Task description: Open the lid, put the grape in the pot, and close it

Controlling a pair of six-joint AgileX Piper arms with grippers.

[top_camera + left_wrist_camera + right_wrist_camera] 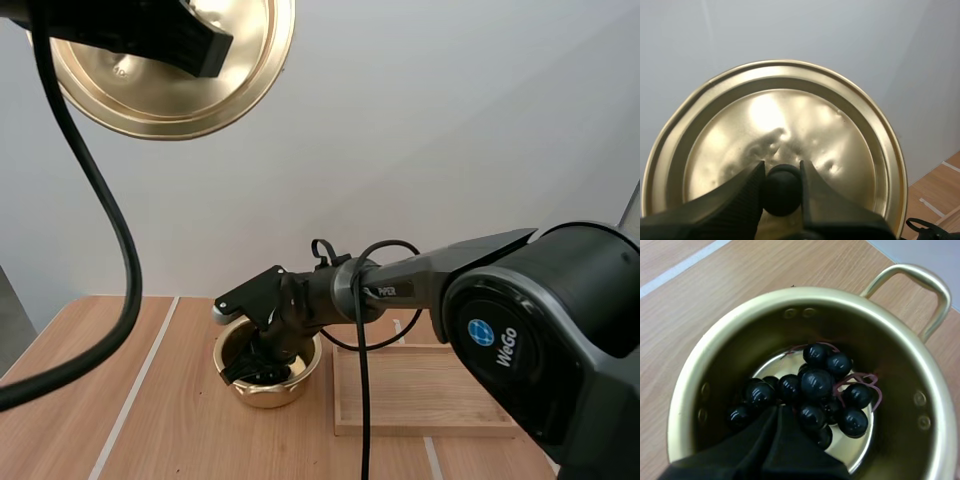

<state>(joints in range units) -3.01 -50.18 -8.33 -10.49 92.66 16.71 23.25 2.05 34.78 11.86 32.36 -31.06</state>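
Left gripper pinches the black knob of the golden lid, held up in the air. Right gripper reaches into the open pot, fingers pressed together, tip touching the bunch of dark grapes lying on the pot's floor. The pot stands beside the wooden tray.

A plain pale grey wall rises behind a light wooden table — its top crossed by thin white lines, under soft, even light.
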